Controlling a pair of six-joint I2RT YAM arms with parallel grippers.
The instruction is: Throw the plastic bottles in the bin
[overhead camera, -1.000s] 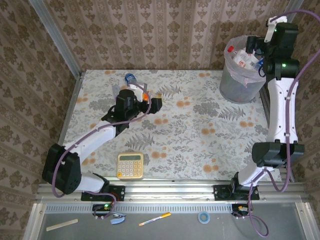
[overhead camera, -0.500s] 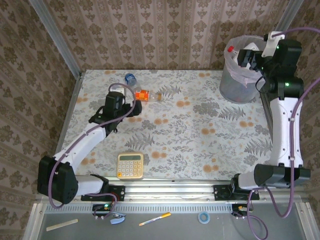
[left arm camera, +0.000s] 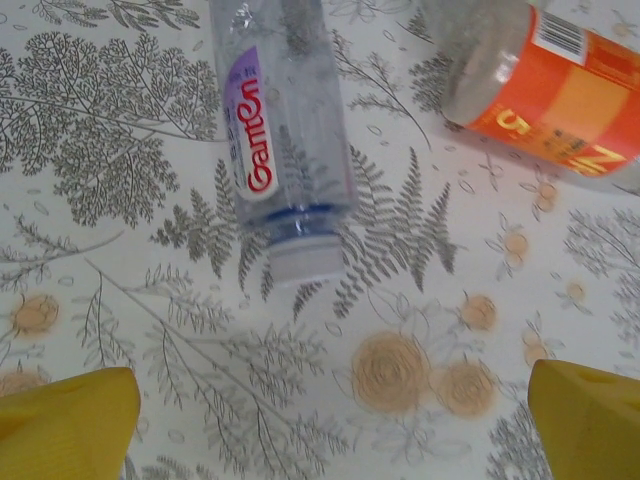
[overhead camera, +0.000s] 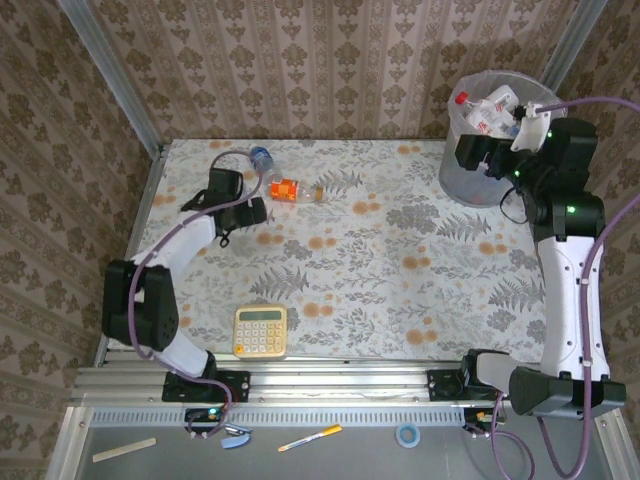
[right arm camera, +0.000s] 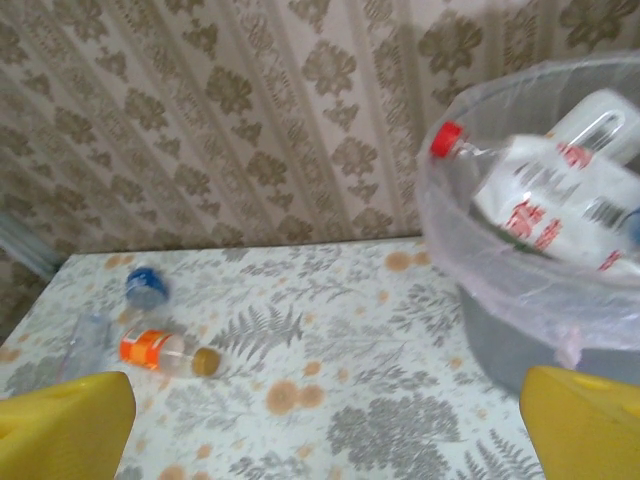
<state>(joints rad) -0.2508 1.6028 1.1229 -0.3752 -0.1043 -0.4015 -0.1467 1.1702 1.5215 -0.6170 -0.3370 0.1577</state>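
Clear plastic on a floral surface: 3 plastic bottles lie on their sides in the far-left part of the table (overhead camera: 400,260). The clear bottle (left arm camera: 285,140), with a purple label printed in red, points its pale cap toward the left gripper (left arm camera: 320,430). The orange-labelled bottle (left arm camera: 555,90) lies just beside it, tilted, and the 2 do not touch. The blue-capped bottle (overhead camera: 261,156) rests near the table's back edge, close to both.

More bottles lie inside the bin (right arm camera: 520,345), which stands at the far-right corner against the patterned wall (overhead camera: 330,70). A red-capped bottle (right arm camera: 450,140) leans at the rim, and a bottle with a white label in red print lies beside it. A translucent liner (right arm camera: 470,275) folds over the bin's rim.

The left gripper hangs low over the table, its 2 yellow fingers spread to their full width. The clear bottle's cap lies ahead of the gap, and nothing is gripped. The right gripper (right arm camera: 320,430) is likewise fully spread and empty. It is held up near the bin's near-left side, facing across the table.

A yellow calculator (overhead camera: 261,332) lies near the front edge, well apart from every bottle.
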